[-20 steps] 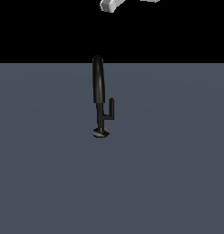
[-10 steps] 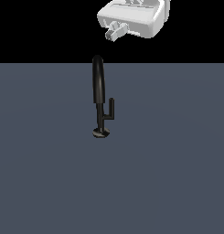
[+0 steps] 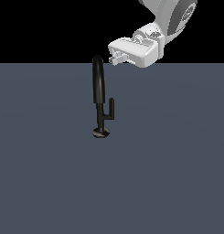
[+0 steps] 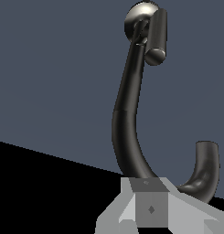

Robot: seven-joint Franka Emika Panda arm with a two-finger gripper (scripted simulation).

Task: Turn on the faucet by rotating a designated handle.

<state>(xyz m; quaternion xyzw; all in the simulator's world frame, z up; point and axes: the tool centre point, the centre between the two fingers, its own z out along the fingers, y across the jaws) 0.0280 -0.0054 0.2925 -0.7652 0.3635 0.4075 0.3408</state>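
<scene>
Below me spreads a flat slate-grey floor, bare and evenly lit; beyond its straight far edge I see only a black void

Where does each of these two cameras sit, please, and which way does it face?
Exterior view: off the arm, level with and a little above the scene, facing the faucet end-on, handle on the exterior view's right; the arm's last link and the end effector enter from the top right, beside the spout's top.
Wrist view: on the wrist, looking along the spout toward the disc base and the handle; only the end effector's grey underside shows.
Shared: faucet, handle, grey floor, end effector.
</scene>
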